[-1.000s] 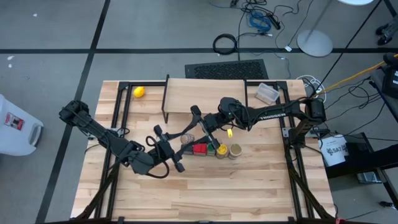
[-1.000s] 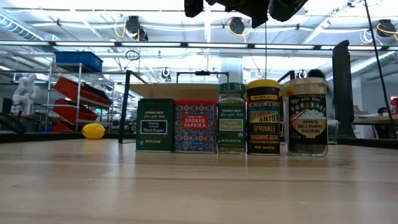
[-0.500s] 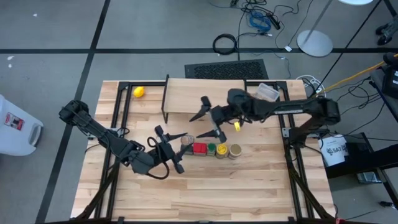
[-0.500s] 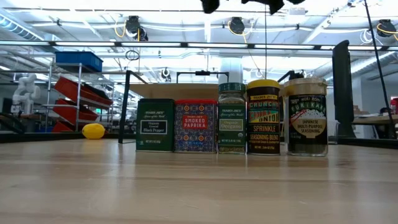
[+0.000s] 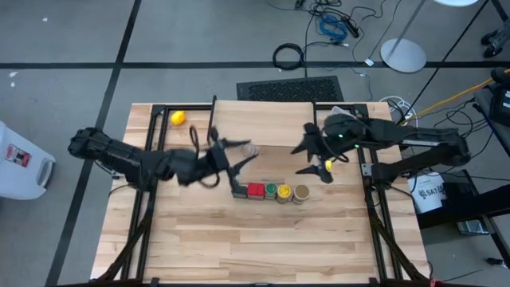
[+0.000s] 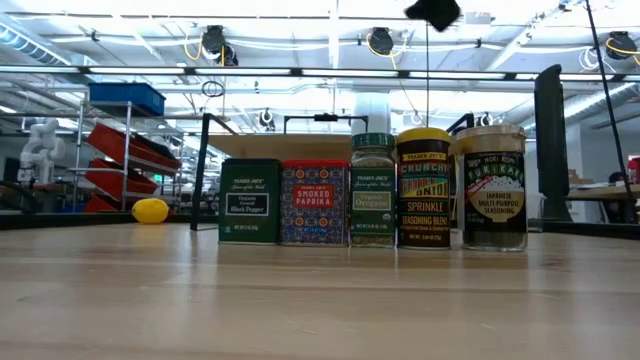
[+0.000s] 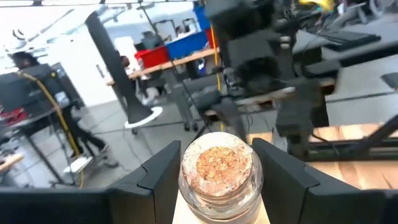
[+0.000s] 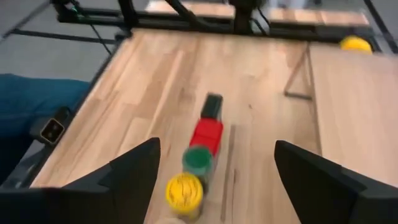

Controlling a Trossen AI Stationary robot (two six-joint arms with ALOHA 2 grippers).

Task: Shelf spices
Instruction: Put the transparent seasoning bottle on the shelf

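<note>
Pale wooden worktop [image 5: 263, 231] carries a row: dark rectangular box [image 6: 249, 201], red square tin [image 6: 314, 203], green-lidded jar [image 6: 372, 190], yellow-lidded jar [image 6: 424, 187], tan round-topped jar [image 6: 491, 187]. Left hand [image 5: 237, 154] grips a small clear glass jar of brownish flakes [image 7: 217, 169] at the light wooden shelf [image 5: 263, 121]; right hand [image 5: 315, 159] gapes empty.

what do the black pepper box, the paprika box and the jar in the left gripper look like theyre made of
black pepper box: looks like painted metal tin, dark green with a printed label and crisp square edges.
paprika box: likely the same kind of tin, red patterned print.
jar, between the fingers of the left gripper: clear glass or plastic, since pinkish grains show through; which one is unclear.
</note>
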